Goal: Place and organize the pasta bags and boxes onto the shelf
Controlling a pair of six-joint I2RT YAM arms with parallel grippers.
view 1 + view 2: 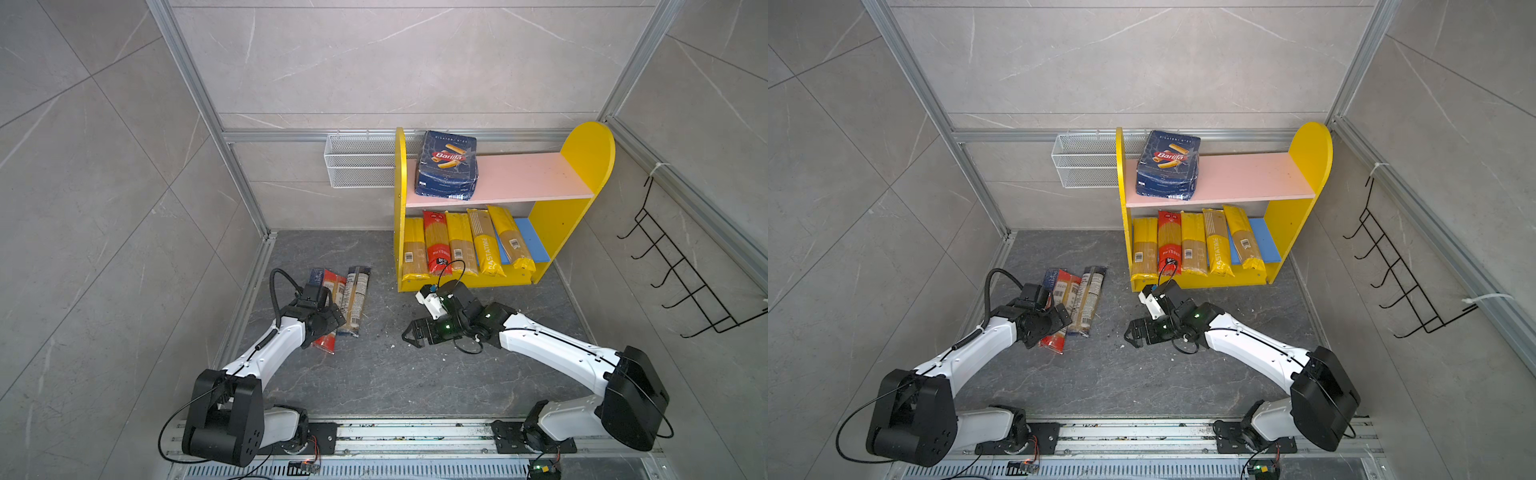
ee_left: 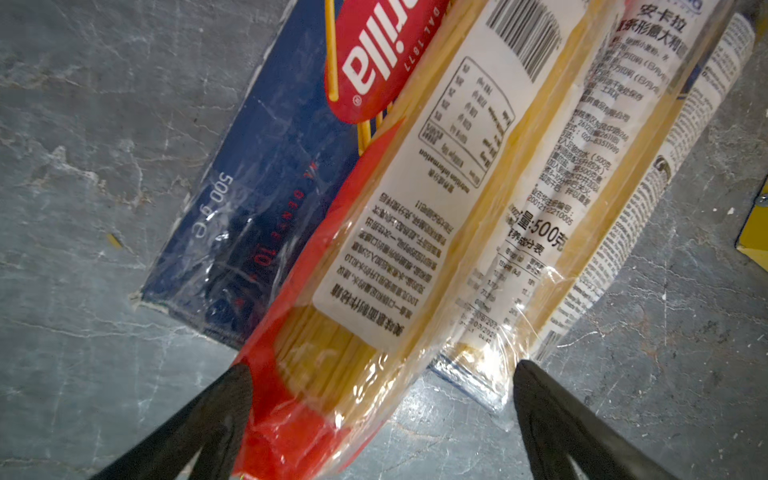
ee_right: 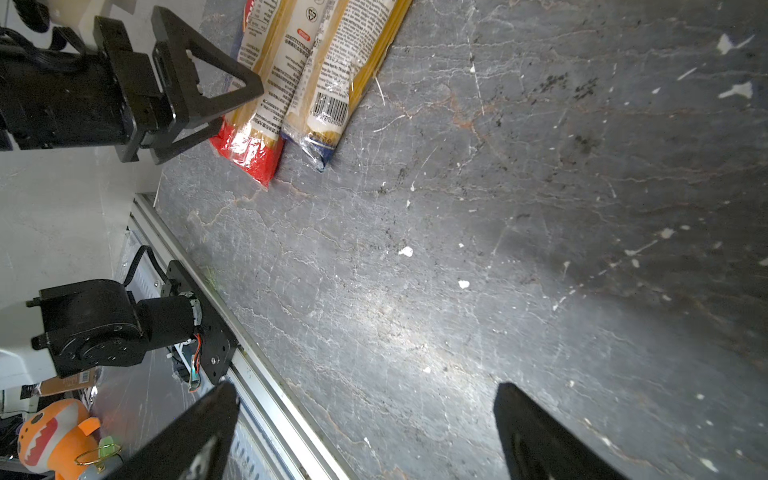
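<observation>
The shelf (image 1: 586, 158) stands at the back right. A wide blue Barilla pasta box (image 1: 448, 166) lies on its pink board. Several yellow bags (image 1: 486, 245) and a red bag (image 1: 434, 243) lie side by side on the blue lower board. On the floor at the left lie a narrow blue Barilla box (image 2: 266, 174), a red-and-clear bag (image 2: 415, 208) and a clear bag with a white label (image 1: 356, 299). My left gripper (image 2: 382, 374) is open, straddling the near end of the red-and-clear bag. My right gripper (image 1: 409, 334) is open over bare floor, holding nothing.
A white wire mesh basket (image 1: 359, 160) hangs on the back wall left of the shelf. A black wire hook rack (image 1: 681, 274) hangs on the right wall. An aluminium rail (image 1: 415, 432) runs along the front. Pasta crumbs dot the grey floor (image 3: 457, 249).
</observation>
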